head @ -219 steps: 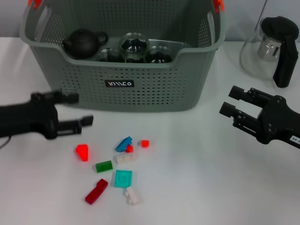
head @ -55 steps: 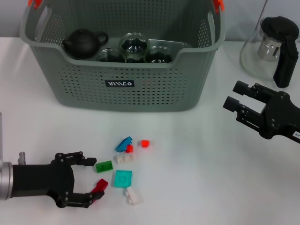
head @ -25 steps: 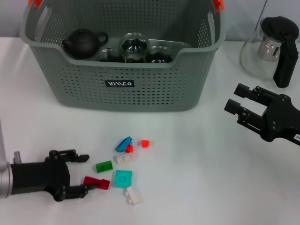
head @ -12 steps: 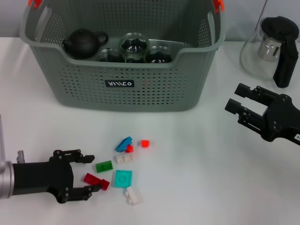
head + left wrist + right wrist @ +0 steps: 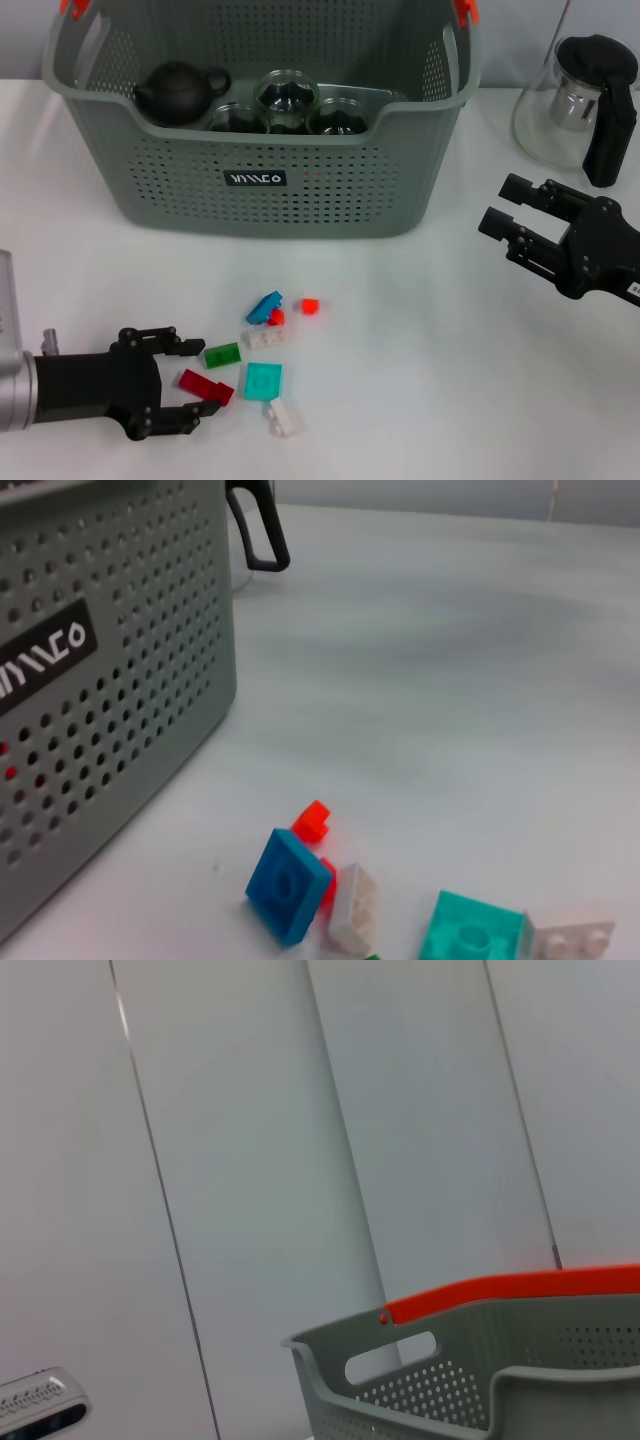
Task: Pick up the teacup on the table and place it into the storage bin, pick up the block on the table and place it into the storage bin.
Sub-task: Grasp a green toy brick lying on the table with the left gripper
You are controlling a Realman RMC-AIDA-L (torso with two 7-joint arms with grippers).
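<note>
In the head view we see the storage bin (image 5: pixel 262 120) standing at the far side of the white worktop (image 5: pixel 420 380). Inside it are a dark teapot (image 5: pixel 178 90) and some glass teacups (image 5: pixel 285 100). The left claw (image 5: pixel 190 385) lies low on the worktop at the near left, its fingers spread apart around the dark red block (image 5: pixel 205 385), which rests flat between them; we cannot tell if a finger touches it. Just beside it are a green block (image 5: pixel 222 354), a teal block (image 5: pixel 263 381), white blocks, a blue block (image 5: pixel 264 306) and small red pieces. The right claw (image 5: pixel 505 215) hovers at the right with its fingers apart, holding nothing, near a glass jug (image 5: pixel 578 100).

In the left wrist view we see the bin wall, the blue block (image 5: pixel 288 885), the teal block (image 5: pixel 470 930) and a small red piece (image 5: pixel 314 820).

In the right wrist view we see the bin rim (image 5: pixel 500 1355) with its orange handle clip (image 5: pixel 510 1295) against a grey wall.
</note>
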